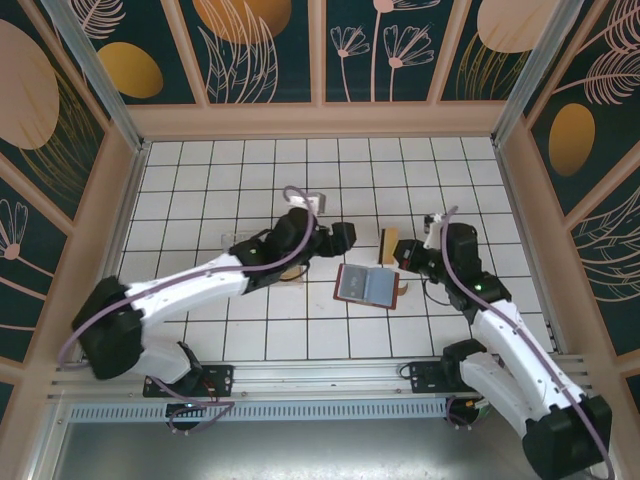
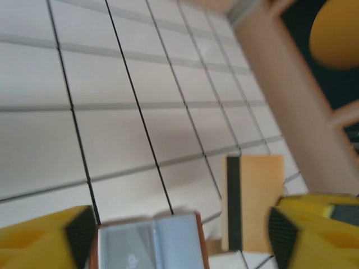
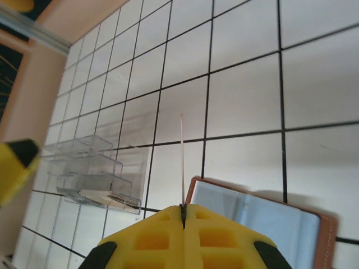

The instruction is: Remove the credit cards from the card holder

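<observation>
Currently, the card holder [image 1: 368, 285] lies open like a book on the white tiled tabletop [image 1: 250, 170], near its middle, blue-grey inside facing up and brown edging showing around it. It sits between my two claws and slightly nearer than both.

Right claw [image 1: 402, 256]: clenched on a tan card [image 1: 388, 244]. From the right wrist, the yellow fingers [image 3: 216, 235] are pressed together on the card [image 3: 182, 162], which shows edge-on as a thin line sticking out past the fingertips. The holder [image 3: 263, 218] lies just beside and below this claw [image 3: 183, 208]. Whether the card's lower edge touches the tabletop, I cannot tell.

Left claw [image 1: 338, 240]: released, holding nothing. From the left wrist, the two yellow fingers [image 2: 39, 241] stand well apart at either side of the claw [image 2: 180, 224], with the holder [image 2: 148, 244] below the gap. The card [image 2: 252, 202] shows beyond it to the right, a dark stripe along its left edge.

A clear plastic box [image 3: 92, 174] stands on the tabletop to the left, partly behind my left arm from above [image 1: 228, 240].
</observation>
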Tool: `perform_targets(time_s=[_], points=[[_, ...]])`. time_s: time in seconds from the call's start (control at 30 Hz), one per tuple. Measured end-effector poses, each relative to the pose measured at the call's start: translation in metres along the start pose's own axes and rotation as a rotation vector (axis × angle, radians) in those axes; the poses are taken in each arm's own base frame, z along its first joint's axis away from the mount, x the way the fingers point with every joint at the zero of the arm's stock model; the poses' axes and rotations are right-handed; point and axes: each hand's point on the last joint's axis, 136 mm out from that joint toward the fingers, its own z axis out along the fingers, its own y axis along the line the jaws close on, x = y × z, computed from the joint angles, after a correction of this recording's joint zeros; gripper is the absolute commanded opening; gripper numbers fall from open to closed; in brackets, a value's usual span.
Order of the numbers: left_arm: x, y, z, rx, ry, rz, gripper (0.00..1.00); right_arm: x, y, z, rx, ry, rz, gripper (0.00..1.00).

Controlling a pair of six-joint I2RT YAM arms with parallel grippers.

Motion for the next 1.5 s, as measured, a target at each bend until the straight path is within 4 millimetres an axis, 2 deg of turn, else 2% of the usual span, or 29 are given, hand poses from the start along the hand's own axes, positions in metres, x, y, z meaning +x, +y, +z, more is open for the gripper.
perform_targets(time_s=[0.17,0.3,0.5,0.6,0.73,0.8,0.9,1.07,1.3,1.5], points=[[-0.037,0.025,-0.056,-0.095,-0.188,-0.024,0.99,0.0,0.057,0.022,-0.056,0.05,-0.258,0.0],[-0.055,0.054,-0.103,-0.174,-0.32,-0.043,0.99,0.008,0.094,0.045,-0.124,0.091,-0.481,0.0],[-0.068,0.085,-0.171,-0.2,-0.495,-0.1,0.99,0.029,0.146,0.081,-0.242,0.189,-0.807,0.0],[-0.068,0.099,-0.193,-0.198,-0.548,-0.122,0.99,0.039,0.171,0.105,-0.284,0.249,-0.957,0.0],[-0.065,0.108,-0.205,-0.214,-0.566,-0.125,0.99,0.07,0.185,0.131,-0.325,0.346,-1.135,0.0],[-0.064,0.11,-0.207,-0.22,-0.563,-0.122,0.98,0.091,0.181,0.14,-0.33,0.411,-1.224,0.0],[-0.062,0.113,-0.209,-0.227,-0.557,-0.117,0.98,0.111,0.176,0.149,-0.334,0.483,-1.297,0.0],[-0.059,0.116,-0.21,-0.231,-0.554,-0.112,0.99,0.117,0.17,0.157,-0.304,0.521,-1.371,0.0],[-0.055,0.119,-0.209,-0.245,-0.54,-0.1,0.98,0.135,0.169,0.155,-0.305,0.556,-1.452,0.0],[-0.053,0.121,-0.208,-0.249,-0.536,-0.098,0.99,0.136,0.164,0.157,-0.293,0.56,-1.476,0.0]])
